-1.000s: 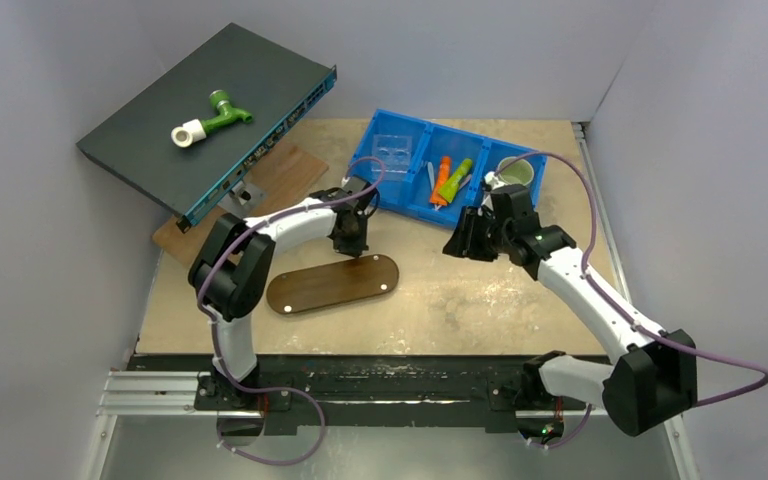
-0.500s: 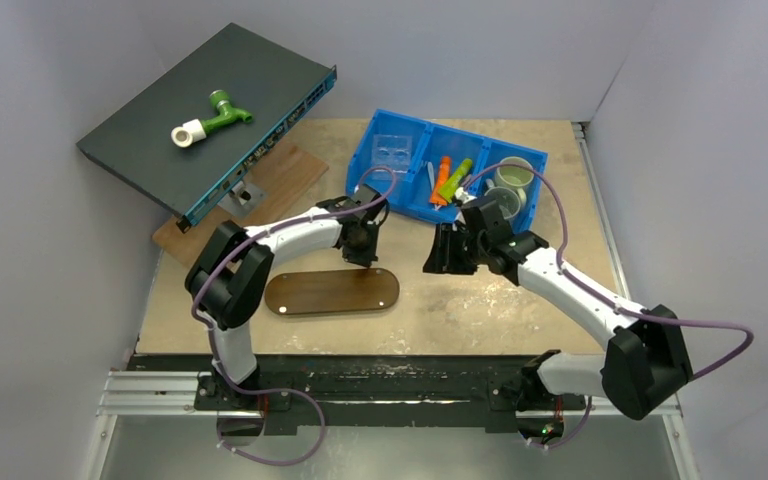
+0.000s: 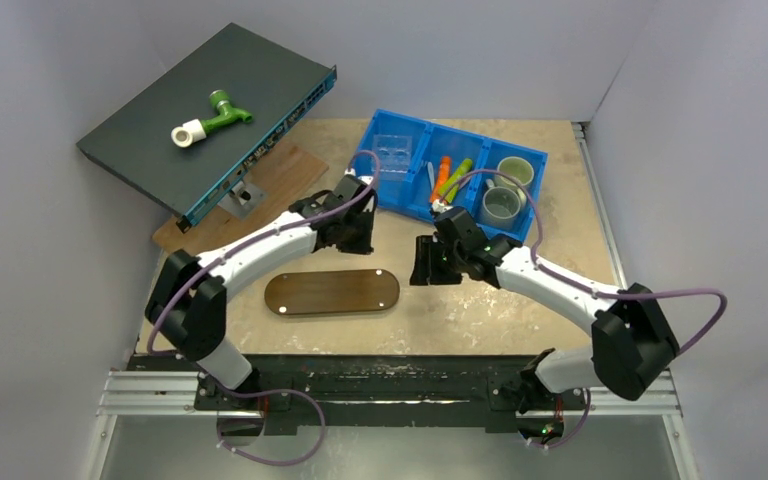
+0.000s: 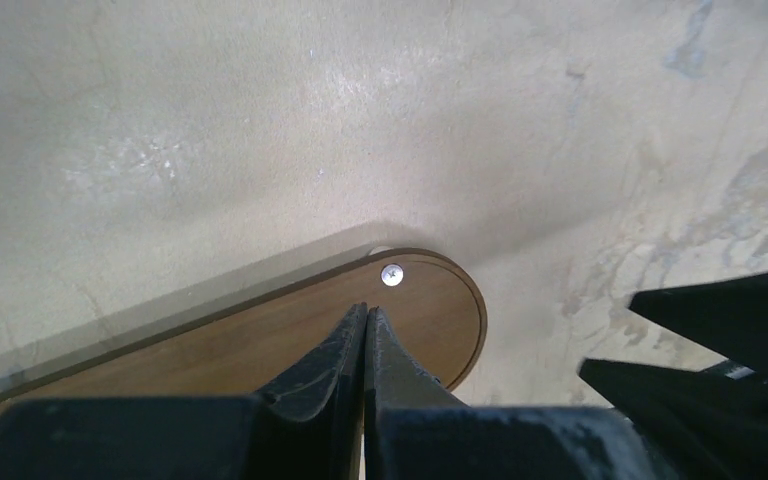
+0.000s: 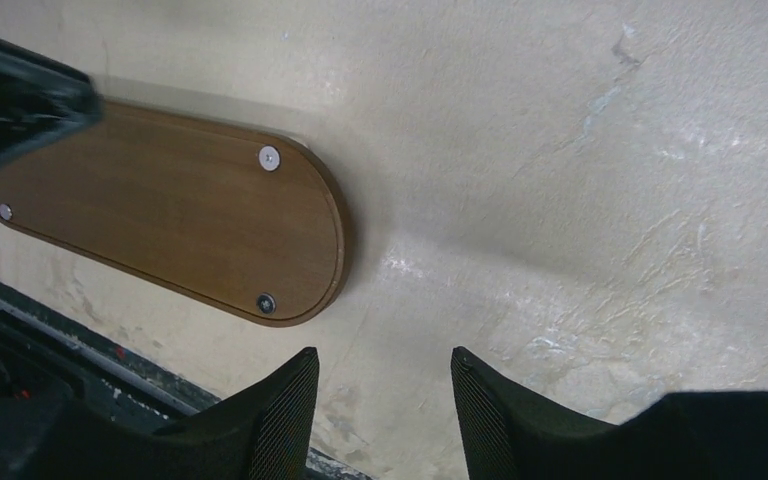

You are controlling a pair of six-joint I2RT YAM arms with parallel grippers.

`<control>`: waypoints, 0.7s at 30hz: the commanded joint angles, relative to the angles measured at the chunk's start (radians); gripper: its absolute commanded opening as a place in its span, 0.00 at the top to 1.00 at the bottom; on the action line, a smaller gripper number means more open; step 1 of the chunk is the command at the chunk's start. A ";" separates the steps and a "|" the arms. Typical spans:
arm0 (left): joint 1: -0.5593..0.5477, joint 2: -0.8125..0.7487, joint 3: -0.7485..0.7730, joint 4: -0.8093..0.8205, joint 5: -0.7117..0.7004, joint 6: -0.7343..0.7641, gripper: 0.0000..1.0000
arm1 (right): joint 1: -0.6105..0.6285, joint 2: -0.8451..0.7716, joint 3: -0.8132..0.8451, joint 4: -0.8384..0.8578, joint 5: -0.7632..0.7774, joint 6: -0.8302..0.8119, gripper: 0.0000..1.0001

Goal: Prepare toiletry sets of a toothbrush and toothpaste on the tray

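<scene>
Currently tray [image 3: 331, 292] bare, no pick yet. L gripper [image 4: 364, 312] pinched together, empty; R gripper [image 5: 381, 356] apart, empty. Next: reach bin [image 3: 400, 203], tray's 1 o'clock, for tubes [image 3: 444, 174].

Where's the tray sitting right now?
In the top view the tray lies on the table left of centre, just on the near side of the left claw and left of the right claw.

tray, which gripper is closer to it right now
Left. The left gripper, shut, hangs over the right end of the tray by a screw; the right gripper, open, sits beyond that end over the table.
</scene>
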 commanded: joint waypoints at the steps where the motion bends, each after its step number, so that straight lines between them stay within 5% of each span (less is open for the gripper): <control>1: -0.003 -0.137 -0.014 -0.031 -0.049 0.007 1.00 | 0.039 0.041 0.067 0.012 0.062 0.018 0.46; 7: -0.003 -0.288 -0.039 -0.057 -0.089 0.023 0.99 | 0.089 0.111 0.109 0.008 0.093 0.029 0.45; 21: -0.001 -0.501 -0.041 -0.122 -0.144 0.080 0.43 | 0.137 0.254 0.191 -0.017 0.170 0.056 0.44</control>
